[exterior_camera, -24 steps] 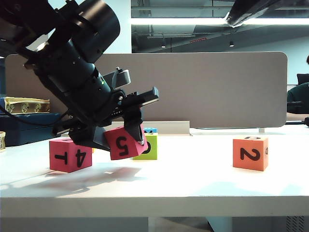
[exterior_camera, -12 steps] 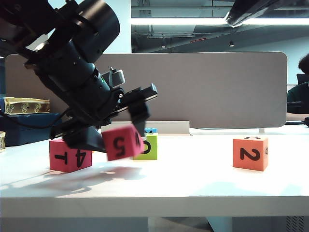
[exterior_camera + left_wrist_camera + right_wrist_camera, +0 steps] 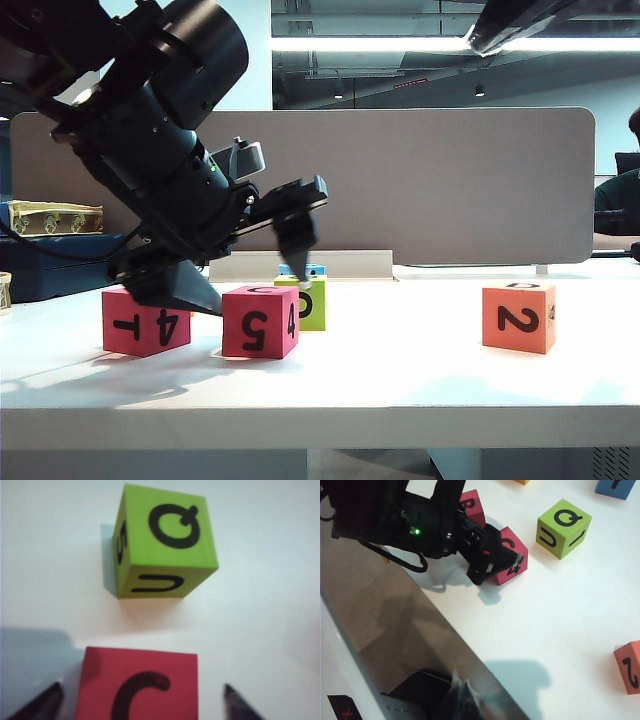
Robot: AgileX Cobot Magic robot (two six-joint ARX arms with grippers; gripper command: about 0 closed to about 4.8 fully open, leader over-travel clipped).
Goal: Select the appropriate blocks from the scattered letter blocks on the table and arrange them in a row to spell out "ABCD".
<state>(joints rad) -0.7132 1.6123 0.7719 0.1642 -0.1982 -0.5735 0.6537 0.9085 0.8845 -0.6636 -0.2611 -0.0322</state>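
Observation:
A pink-red block [image 3: 260,322] with 5 and 4 on its sides and C on top [image 3: 140,685] rests flat on the table [image 3: 400,400]. Just left of it sits the pink-red block with T [image 3: 145,320], whose top reads B [image 3: 472,505]. My left gripper [image 3: 257,290] [image 3: 141,692] is open and straddles the C block, with a gap on each side between fingertips and block. The orange block with 2 [image 3: 518,318] [image 3: 630,667] stands far right. My right gripper [image 3: 460,687] is shut and empty, high over the table's front edge.
The lime-green block [image 3: 310,303] [image 3: 165,547] [image 3: 563,527] sits just behind the C block, and a blue block [image 3: 312,270] [image 3: 617,487] lies behind that. A grey partition [image 3: 450,180] closes the back. Boxes [image 3: 50,215] stand at the back left.
The left gripper's jaws have opened. The 5/C block, which was held tilted above the table, now sits flat on it beside the T block. The right arm has not moved.

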